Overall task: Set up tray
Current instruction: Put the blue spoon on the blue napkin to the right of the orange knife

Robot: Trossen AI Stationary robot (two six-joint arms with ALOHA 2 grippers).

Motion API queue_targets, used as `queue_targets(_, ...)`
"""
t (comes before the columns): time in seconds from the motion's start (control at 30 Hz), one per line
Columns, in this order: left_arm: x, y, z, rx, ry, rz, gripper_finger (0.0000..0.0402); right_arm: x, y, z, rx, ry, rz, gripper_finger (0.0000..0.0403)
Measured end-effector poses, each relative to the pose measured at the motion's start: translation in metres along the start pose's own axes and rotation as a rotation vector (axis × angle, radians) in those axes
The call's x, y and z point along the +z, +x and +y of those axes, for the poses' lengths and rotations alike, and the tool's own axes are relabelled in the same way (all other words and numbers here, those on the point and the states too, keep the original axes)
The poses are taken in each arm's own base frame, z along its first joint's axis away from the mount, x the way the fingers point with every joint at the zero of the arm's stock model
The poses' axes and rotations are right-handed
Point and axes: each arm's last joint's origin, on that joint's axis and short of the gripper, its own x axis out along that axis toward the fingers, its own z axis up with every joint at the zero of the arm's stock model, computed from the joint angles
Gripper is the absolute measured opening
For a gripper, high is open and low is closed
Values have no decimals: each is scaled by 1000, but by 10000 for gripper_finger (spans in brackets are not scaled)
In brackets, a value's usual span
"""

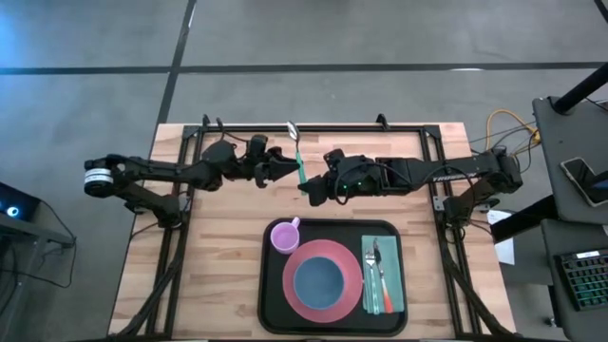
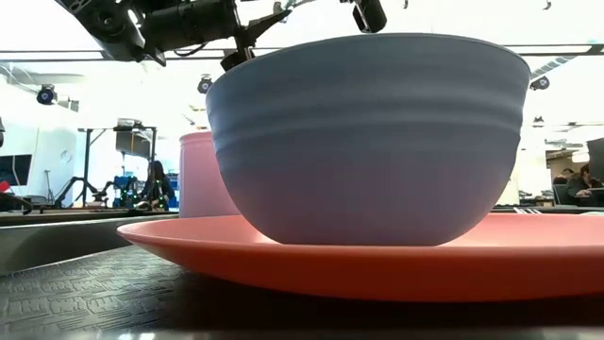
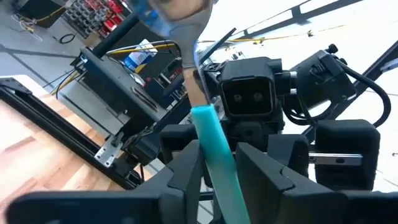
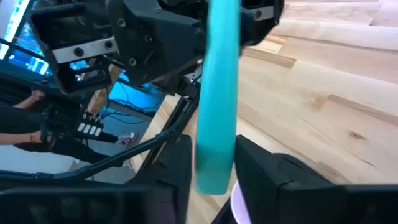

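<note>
A spoon [image 1: 297, 157] with a teal handle and a metal bowl [image 1: 293, 128] is held above the far half of the wooden table, between my two grippers. My left gripper [image 1: 284, 163] reaches it from the table's left and is shut on the handle. My right gripper [image 1: 309, 188] comes from the right and is shut on the handle's free end. The black tray [image 1: 271, 285] lies at the near edge. It carries a pink plate [image 1: 328, 299] with a blue bowl [image 1: 318, 278], a purple cup [image 1: 285, 236] and a teal napkin [image 1: 394, 285] with cutlery. My left gripper pinches the middle of the spoon's teal handle [image 3: 214, 155] between its two fingers [image 3: 186, 165], coming level from the table's left, across the handle. The spoon is lifted clear, with its metal bowl [image 3: 180, 15] beyond the fingers. My right gripper pinches the free end of the teal handle [image 4: 214, 165] between its two fingers [image 4: 255, 165], coming from the table's right. The handle runs on past the fingers toward the left gripper [image 4: 155, 37], clear of the table.
The fork [image 1: 373, 266] and a second utensil lie on the napkin at the tray's right side. In the low view the bowl [image 2: 368, 142] and plate [image 2: 377, 269] fill the foreground, the cup [image 2: 203, 175] behind them. Bare wood lies left of the tray [image 1: 209, 266].
</note>
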Motion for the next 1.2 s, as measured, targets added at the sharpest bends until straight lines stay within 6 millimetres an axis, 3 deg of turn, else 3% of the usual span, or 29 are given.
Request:
queue_targets(0.17, 0, 0, -1, -8, 33, -2, 33, 0, 0, -1, -11, -4, 7, 154)
queue_targets(0.33, 1, 0, 0, 12, 48, -17, 27, -4, -1, -6, -62, 4, 43, 184)
queue_targets(0.6, 5, -4, 12, 140, 36, -25, 30, -20, -9, -18, -225, -32, 120, 200)
queue_targets(0.8, 5, -1, 21, 337, 3, 42, 29, -26, -15, -24, -365, -85, 5, 200)
queue_targets(1.07, 41, 22, -6, 441, 9, 15, 30, -20, -17, -30, -490, -170, -183, 200)
queue_targets(1.2, 53, 34, -3, 532, 58, 69, 31, -18, -18, -28, -498, -244, -192, 201)
